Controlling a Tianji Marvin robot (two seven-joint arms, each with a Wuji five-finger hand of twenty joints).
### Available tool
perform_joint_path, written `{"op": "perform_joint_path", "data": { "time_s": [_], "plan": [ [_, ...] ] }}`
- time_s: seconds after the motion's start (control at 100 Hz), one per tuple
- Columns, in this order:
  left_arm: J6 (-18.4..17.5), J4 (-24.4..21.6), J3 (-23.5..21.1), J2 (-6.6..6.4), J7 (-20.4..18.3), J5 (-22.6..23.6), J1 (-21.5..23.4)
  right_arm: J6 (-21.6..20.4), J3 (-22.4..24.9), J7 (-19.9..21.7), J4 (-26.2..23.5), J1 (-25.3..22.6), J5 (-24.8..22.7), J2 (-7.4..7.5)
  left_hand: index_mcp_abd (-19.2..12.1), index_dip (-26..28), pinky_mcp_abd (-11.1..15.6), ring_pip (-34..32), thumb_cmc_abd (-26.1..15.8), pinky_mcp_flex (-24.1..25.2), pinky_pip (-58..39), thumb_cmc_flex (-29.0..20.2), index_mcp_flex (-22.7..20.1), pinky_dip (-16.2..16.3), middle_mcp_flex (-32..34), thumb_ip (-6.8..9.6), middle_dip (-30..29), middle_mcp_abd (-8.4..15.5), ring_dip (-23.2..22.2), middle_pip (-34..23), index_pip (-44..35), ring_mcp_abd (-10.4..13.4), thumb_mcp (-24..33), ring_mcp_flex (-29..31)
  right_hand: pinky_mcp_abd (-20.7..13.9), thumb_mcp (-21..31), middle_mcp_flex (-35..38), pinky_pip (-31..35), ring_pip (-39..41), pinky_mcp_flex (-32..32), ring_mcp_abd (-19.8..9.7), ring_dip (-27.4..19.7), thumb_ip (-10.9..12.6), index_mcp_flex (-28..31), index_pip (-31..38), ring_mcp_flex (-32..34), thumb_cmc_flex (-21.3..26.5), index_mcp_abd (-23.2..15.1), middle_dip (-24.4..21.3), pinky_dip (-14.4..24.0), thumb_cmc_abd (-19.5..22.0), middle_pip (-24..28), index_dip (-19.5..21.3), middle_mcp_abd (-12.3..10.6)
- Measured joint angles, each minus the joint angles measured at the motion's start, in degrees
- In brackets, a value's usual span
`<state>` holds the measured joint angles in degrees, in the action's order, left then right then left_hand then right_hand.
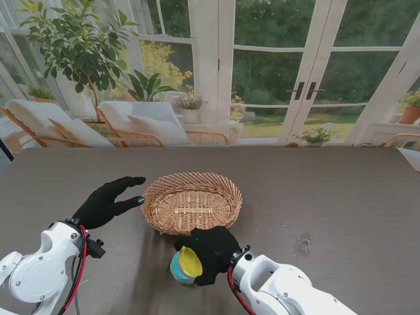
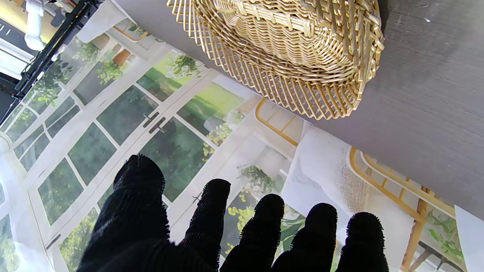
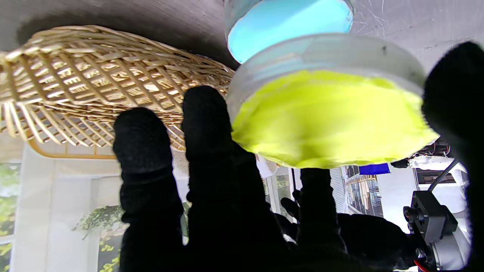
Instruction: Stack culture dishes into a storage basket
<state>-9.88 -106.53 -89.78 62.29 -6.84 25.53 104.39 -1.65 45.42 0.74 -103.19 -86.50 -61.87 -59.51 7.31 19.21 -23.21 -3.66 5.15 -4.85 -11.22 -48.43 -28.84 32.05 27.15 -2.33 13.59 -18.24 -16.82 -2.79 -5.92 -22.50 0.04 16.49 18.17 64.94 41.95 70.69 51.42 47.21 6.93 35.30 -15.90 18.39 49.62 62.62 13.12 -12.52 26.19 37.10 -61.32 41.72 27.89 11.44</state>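
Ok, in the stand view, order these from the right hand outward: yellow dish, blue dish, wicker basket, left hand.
1. Yellow culture dish, held in the right hand.
2. Blue culture dish, directly under the yellow one.
3. Oval wicker basket, just beyond the fingers.
4. Left hand, at the basket's left, open.

A dark table (image 1: 341,197) stands before glass doors (image 1: 305,72) and chairs (image 1: 141,121).

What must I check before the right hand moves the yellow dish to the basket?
1. Right hand grips yellow dish: ok.
2. Yellow dish lifted off blue dish: cannot tell.
3. Basket empty: ok.
4. Left hand open, beside the basket, out of the path: ok.
5. Left hand touches the basket rim: no.
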Motion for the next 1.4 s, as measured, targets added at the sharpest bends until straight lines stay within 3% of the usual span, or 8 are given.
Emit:
{"op": "perform_joint_path", "data": {
  "time_s": [0.76,1.4],
  "plan": [
    [0.4,-0.5,-0.5,0.08,0.4,0.3,0.7,-0.4,-8.9,-5.4,8.7,8.3,1.5,-0.99,0.0,0.0,0.0,0.0,0.0,0.0,0.0,0.0,-0.6,0.0,0.0,0.0,0.0,0.0,0.0,0.0,0.0,0.0,0.0,0.0,0.0,0.0,-1.4,0.0,0.0,0.0,0.0,0.0,0.0,-0.1,-0.5,-1.6,0.0,0.0,0.5,0.0,1.5,0.0,-0.7,-0.1],
    [0.4,-0.5,-0.7,0.08,0.3,0.2,0.8,0.8,-12.4,-7.0,11.8,11.2,-0.2,-1.05,0.0,0.0,0.0,0.0,0.0,0.0,0.0,0.0,-0.6,0.0,0.0,0.0,0.0,0.0,0.0,0.0,0.0,0.0,0.0,0.0,-0.7,0.0,-3.5,0.0,0.9,0.0,0.0,0.0,0.7,-0.2,-0.8,-3.7,0.0,-0.2,1.3,0.0,1.5,0.8,-0.8,-1.1]
  ]
}}
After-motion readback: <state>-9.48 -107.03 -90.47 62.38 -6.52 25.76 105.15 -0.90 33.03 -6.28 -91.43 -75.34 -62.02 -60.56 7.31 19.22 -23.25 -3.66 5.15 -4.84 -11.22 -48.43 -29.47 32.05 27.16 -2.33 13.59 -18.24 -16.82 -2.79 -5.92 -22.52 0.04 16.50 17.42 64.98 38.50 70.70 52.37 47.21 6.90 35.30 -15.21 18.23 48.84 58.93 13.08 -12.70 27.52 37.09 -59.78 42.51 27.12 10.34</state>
